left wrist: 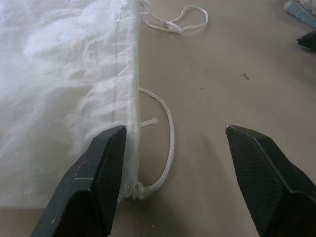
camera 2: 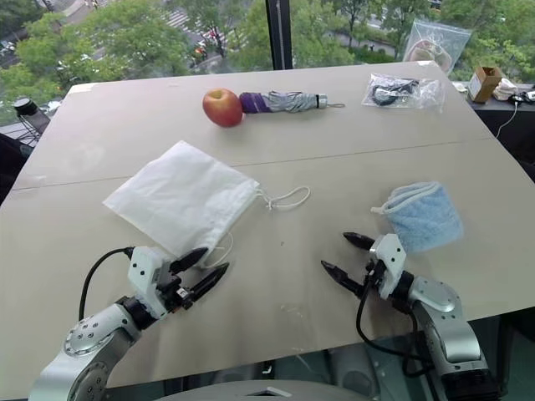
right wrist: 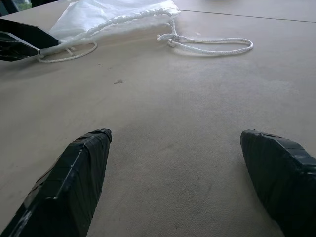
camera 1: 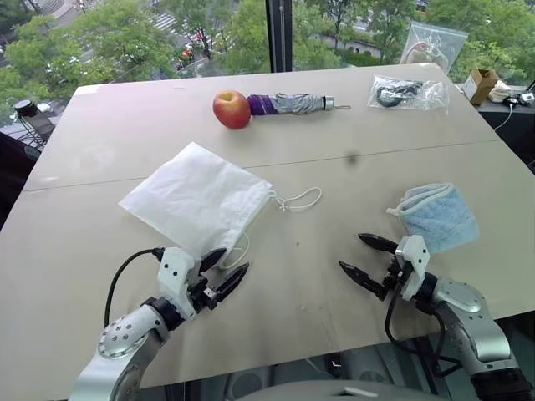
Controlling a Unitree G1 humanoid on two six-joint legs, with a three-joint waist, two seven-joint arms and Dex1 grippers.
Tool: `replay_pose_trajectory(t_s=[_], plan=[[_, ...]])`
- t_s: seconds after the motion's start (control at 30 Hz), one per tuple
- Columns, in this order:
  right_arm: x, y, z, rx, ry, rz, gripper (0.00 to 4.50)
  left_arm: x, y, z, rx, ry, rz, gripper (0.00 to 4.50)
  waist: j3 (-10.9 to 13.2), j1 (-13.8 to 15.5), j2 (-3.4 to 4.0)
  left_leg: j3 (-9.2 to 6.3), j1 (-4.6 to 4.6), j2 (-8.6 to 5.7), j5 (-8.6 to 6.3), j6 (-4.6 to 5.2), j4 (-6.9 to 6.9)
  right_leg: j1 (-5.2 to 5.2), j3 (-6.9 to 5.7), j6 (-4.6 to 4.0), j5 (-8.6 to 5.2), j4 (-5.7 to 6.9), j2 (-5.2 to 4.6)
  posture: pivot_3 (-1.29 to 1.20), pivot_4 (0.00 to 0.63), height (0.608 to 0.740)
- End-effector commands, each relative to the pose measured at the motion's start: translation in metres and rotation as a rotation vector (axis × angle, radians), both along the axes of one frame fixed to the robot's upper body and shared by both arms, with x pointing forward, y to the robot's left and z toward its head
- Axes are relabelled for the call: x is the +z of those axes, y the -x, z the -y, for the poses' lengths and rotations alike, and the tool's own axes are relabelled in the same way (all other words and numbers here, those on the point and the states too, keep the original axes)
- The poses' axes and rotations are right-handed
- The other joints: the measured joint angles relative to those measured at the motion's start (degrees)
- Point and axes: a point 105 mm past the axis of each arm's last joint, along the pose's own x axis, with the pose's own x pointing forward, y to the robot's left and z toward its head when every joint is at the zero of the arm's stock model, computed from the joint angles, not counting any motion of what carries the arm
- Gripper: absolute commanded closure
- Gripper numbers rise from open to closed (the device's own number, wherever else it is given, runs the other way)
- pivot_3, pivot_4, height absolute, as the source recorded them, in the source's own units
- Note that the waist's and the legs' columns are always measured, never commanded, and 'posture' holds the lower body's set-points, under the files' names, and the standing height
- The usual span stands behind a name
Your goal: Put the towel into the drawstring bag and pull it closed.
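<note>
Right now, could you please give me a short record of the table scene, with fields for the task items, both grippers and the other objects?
bag: thin white fabric drawstring bag, lying flat, cords loose at its mouth
towel: folded light-blue fluffy towel, outside the bag
left gripper: open, at the bag's near corner
right gripper: open, empty, beside the towel
far side: red apple, folded grey-and-purple umbrella, clear plastic bag

Left tool [camera 1: 226, 271] low, fingers spread, aimed forward-right, right tool [camera 1: 365, 256] level, fingers wide apart, aimed forward-left
</note>
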Motion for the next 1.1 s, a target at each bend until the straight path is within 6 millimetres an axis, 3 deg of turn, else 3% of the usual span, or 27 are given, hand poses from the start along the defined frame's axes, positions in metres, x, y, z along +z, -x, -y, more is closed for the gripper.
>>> replay_pose_trajectory(t_s=[0.03,0.4,0.7,0.83,0.93,1.1], plan=[[0.002,-0.001,0.004,-0.011,0.013,0.018,0.06,0.001,0.003,0.001,-0.018,-0.007,0.028,1.18,0.00,0.00,0.00,0.01,0.00,0.00,0.00,0.00,0.00,0.00,0.00,0.00,0.00,0.00,0.00,0.00,0.150,0.740],[0.003,-0.005,0.000,-0.001,0.003,0.031,0.06,0.015,0.006,-0.004,-0.031,0.045,0.100,1.18,-0.02,-0.02,-0.03,0.10,0.01,0.00,0.00,0.01,0.05,0.01,0.02,0.00,0.00,0.02,0.01,0.00,0.150,0.740],[0.006,-0.006,-0.002,0.012,-0.011,0.040,0.06,0.042,0.008,-0.003,-0.095,0.109,0.177,1.18,-0.02,-0.04,-0.04,0.18,0.01,0.00,0.00,0.01,0.07,0.01,0.00,0.00,0.01,0.04,0.04,0.00,0.150,0.740],[0.011,-0.008,-0.006,0.030,-0.024,0.050,0.06,0.046,-0.016,0.000,-0.025,-0.033,0.265,1.18,-0.02,0.12,-0.03,0.21,0.01,-0.06,0.00,0.01,0.12,0.02,-0.01,0.00,0.01,0.10,0.07,0.00,0.150,0.740],[0.018,-0.011,-0.010,0.043,-0.034,0.066,0.06,0.032,-0.043,-0.001,0.064,-0.287,0.306,1.18,-0.03,0.17,-0.05,0.20,0.09,-0.12,0.01,0.02,0.16,0.14,-0.02,0.00,0.02,0.16,0.12,0.00,0.150,0.740],[0.025,-0.017,-0.015,0.038,-0.041,0.097,0.06,0.025,-0.068,0.011,0.112,-0.432,0.407,1.18,-0.04,0.03,-0.06,0.21,0.12,-0.10,0.01,0.02,0.13,0.18,-0.01,0.00,0.02,0.16,0.15,0.00,0.150,0.740]])
